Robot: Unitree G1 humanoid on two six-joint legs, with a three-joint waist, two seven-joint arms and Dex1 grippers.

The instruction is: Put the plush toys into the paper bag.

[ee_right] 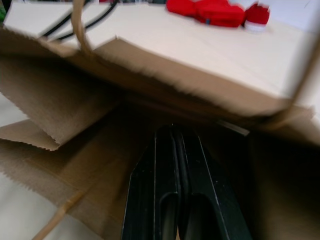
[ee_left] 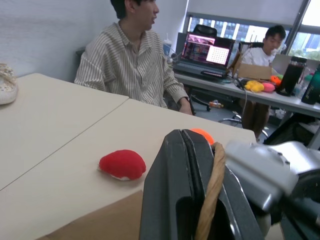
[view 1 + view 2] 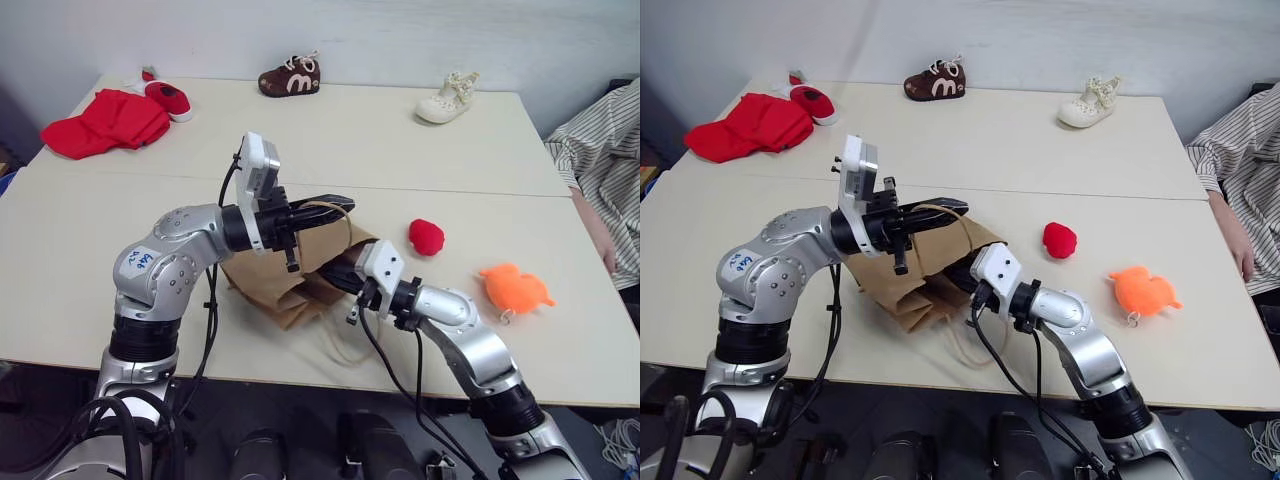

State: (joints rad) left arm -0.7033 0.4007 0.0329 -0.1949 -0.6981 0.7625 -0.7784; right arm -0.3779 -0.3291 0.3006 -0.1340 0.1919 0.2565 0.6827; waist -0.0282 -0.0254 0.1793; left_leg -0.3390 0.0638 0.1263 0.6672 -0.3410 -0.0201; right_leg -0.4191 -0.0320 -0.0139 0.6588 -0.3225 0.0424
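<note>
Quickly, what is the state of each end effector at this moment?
Left end effector: closed, holding the paper bag's cord handle.
Right end effector: closed, inside the bag's mouth; whether it grips anything cannot be told.

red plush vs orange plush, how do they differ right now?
The red plush toy is smaller and rounded; the orange plush toy is bigger, with little limbs. The red one lies nearer the paper bag, the orange one farther toward the table's right edge. Both rest on the table, outside the bag.
</note>
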